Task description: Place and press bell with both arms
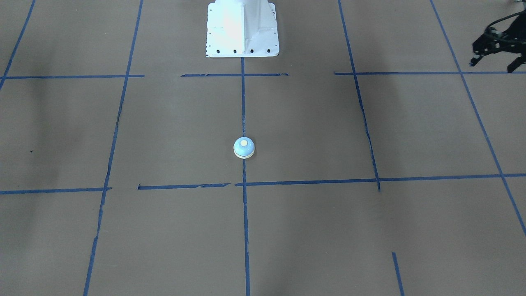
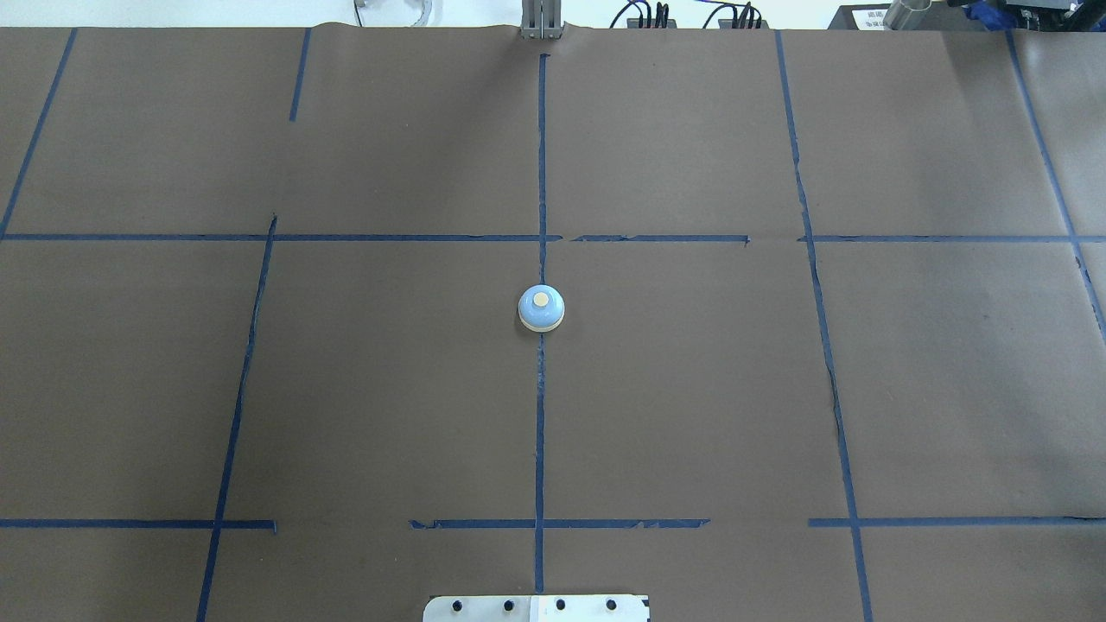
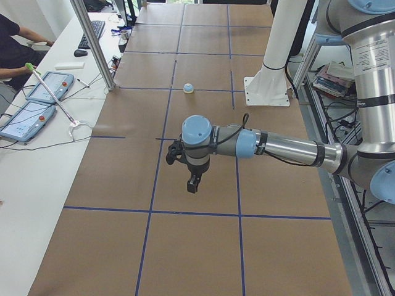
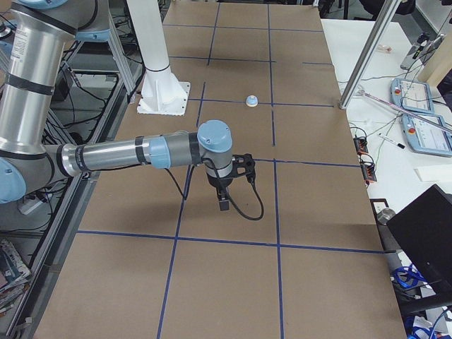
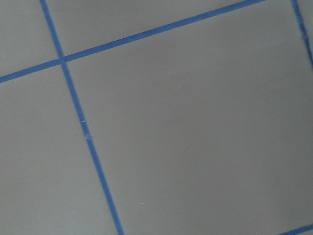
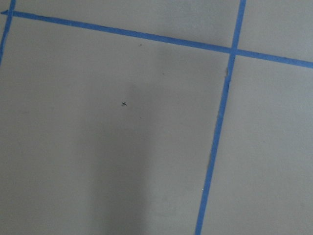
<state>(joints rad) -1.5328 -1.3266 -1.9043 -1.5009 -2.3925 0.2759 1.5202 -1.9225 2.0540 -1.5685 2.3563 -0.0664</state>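
The light-blue bell [image 1: 243, 148] with a cream button stands upright on the centre tape line of the brown table, alone; it also shows in the overhead view [image 2: 541, 308] and small in both side views [image 3: 189, 88] [image 4: 251, 101]. My left gripper [image 1: 493, 66] hangs above the table at the front-facing view's top right, far from the bell, its black fingers apart and empty; the left side view shows it too [image 3: 192, 183]. My right gripper [image 4: 224, 203] shows only in the right side view, above the table and far from the bell. It is open. Both wrist views show only paper and tape.
The white bolted pedestal [image 1: 242, 28] stands at the robot's side of the table. Blue tape lines [image 2: 541, 415] grid the brown paper. A metal post [image 3: 92, 43], tablets [image 3: 46, 86] and a seated person [image 3: 12, 43] are on the operators' side.
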